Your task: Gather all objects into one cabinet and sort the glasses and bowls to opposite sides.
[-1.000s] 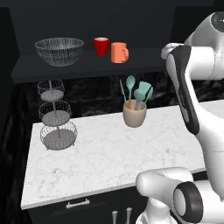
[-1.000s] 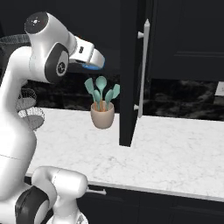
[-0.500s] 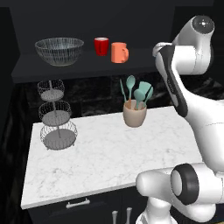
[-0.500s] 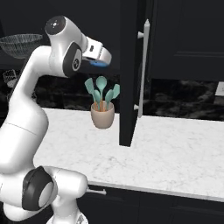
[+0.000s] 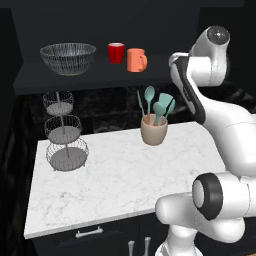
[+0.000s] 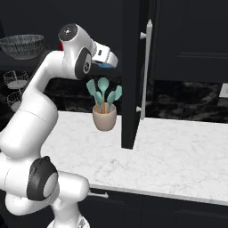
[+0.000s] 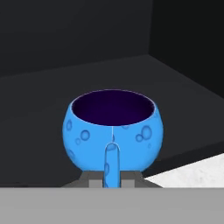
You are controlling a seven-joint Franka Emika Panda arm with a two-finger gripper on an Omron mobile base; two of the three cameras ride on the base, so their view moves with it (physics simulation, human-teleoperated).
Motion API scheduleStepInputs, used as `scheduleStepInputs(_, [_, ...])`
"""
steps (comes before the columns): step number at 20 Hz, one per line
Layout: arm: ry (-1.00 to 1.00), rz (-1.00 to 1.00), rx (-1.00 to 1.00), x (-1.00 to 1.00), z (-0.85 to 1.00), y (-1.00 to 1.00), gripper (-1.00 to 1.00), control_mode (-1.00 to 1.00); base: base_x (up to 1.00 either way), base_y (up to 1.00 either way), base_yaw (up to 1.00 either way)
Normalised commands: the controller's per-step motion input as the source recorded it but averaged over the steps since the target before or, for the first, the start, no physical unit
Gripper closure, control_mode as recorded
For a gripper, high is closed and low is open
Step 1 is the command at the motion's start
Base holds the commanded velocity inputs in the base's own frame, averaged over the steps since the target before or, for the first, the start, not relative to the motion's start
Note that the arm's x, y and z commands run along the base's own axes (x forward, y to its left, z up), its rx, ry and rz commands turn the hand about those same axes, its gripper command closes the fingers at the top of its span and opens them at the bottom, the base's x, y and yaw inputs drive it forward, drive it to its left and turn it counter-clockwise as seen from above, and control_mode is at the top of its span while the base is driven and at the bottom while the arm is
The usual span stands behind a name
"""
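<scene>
My gripper (image 7: 111, 171) is shut on the handle of the small bright blue mug (image 7: 113, 131), which sits upright and faces the cabinet's dark inner shelf (image 7: 52, 96). In the right base view the blue mug (image 6: 106, 66) shows as a sliver under the hand, just left of the open cabinet door (image 6: 132, 67). On the shelf (image 5: 100, 77) stand the large striped see-through bowl (image 5: 67, 58) at the left, the red cup (image 5: 116, 52) and the orange mug (image 5: 136, 60) in the middle. The hand is to the right of the mug, behind my forearm.
A beige utensil pot with teal spoons (image 5: 153, 129) stands on the white marble counter (image 5: 115, 185) below the hand. A three-tier wire basket stand (image 5: 64, 135) is at the counter's left. The door's pale bar handle (image 6: 145, 71) hangs close on the right.
The arm has swung in toward the open cabinet, carrying the blue mug closer to the shelf. The bowl, cup and mug on the shelf have not moved.
</scene>
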Motion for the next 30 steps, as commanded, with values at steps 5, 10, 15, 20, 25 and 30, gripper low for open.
scheduleStepInputs(5, [0.0, 0.0, 0.0, 0.44, -0.03, -0.08, 1.0, -1.0, 0.0, 0.0, 0.0])
scheduleStepInputs(10, [0.0, 0.0, 0.0, 0.57, 0.0, -0.19, 1.0, -1.0, 0.0, 0.0, 0.0])
scheduleStepInputs(15, [0.0, 0.0, 0.0, 0.53, 0.0, -0.22, 1.0, -1.0, 0.0, 0.0, 0.0])
scheduleStepInputs(20, [0.0, 0.0, 0.0, 0.51, 0.0, -0.06, 1.0, -1.0, 0.0, 0.0, 0.0])
scheduleStepInputs(25, [0.0, 0.0, 0.0, 0.6, 0.0, 0.0, 1.0, -1.0, 0.0, 0.0, 0.0])
scheduleStepInputs(30, [0.0, 0.0, 0.0, 0.47, 0.0, -0.1, 1.0, -1.0, 0.0, 0.0, 0.0])
